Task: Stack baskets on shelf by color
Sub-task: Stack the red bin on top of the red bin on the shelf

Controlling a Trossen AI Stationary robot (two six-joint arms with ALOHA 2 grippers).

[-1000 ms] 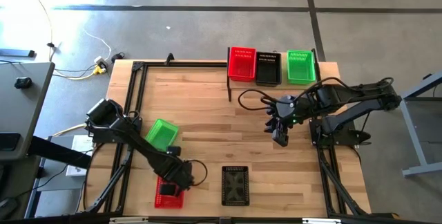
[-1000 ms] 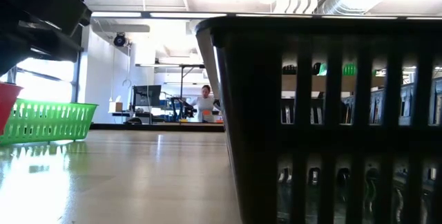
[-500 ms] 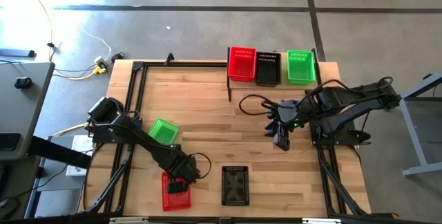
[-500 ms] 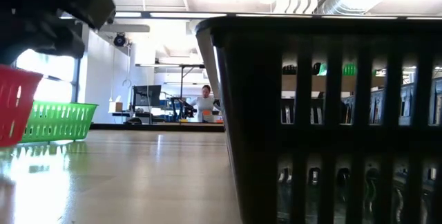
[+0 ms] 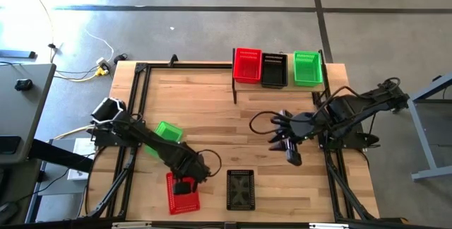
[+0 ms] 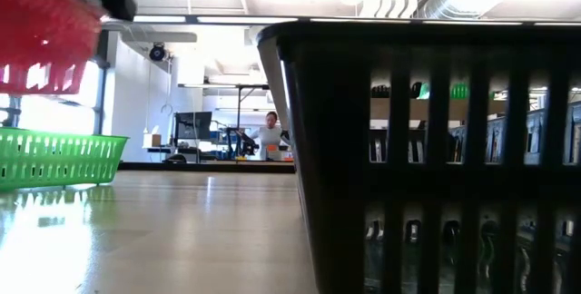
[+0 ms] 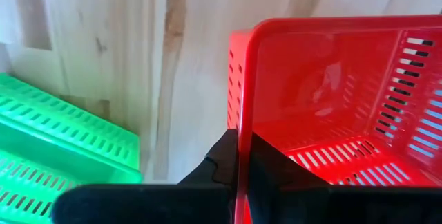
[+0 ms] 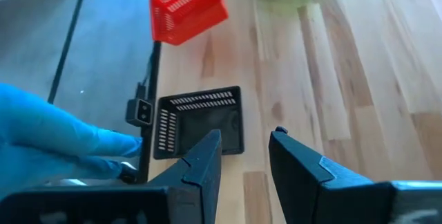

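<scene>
My left gripper (image 5: pixel 185 185) is shut on a red basket (image 5: pixel 182 195) near the table's front left. The low view shows this red basket (image 6: pixel 44 40) up off the table. A green basket (image 5: pixel 167 131) stands on its bottom on the table just behind it. A black basket (image 5: pixel 241 189) stands at the front middle. The shelf (image 5: pixel 279 82) at the far edge carries a red basket (image 5: pixel 247 65), a black basket (image 5: pixel 274 68) and a green basket (image 5: pixel 306 67) side by side. My right gripper (image 5: pixel 291 155) hovers open, right of centre, with nothing between its fingers. My left gripper pinches one wall of the red basket at its rim (image 7: pixel 242 151), one finger inside the basket and one outside. The fingers come from above, pointing down. The basket hangs below them, open side up, lifted clear of the table.
In the right wrist view the black basket (image 8: pixel 200 120) lies below my open right gripper (image 8: pixel 245 148), and a blue shape (image 8: pixel 55 141), perhaps a gloved hand, shows beyond the table's near edge. Bare wood spreads across the table's middle (image 5: pixel 212 116).
My left gripper has shut on the red basket's wall and gone up and slightly toward the table's right edge, lifting the basket clear of the table. My right gripper has swung toward the near edge, staying open.
</scene>
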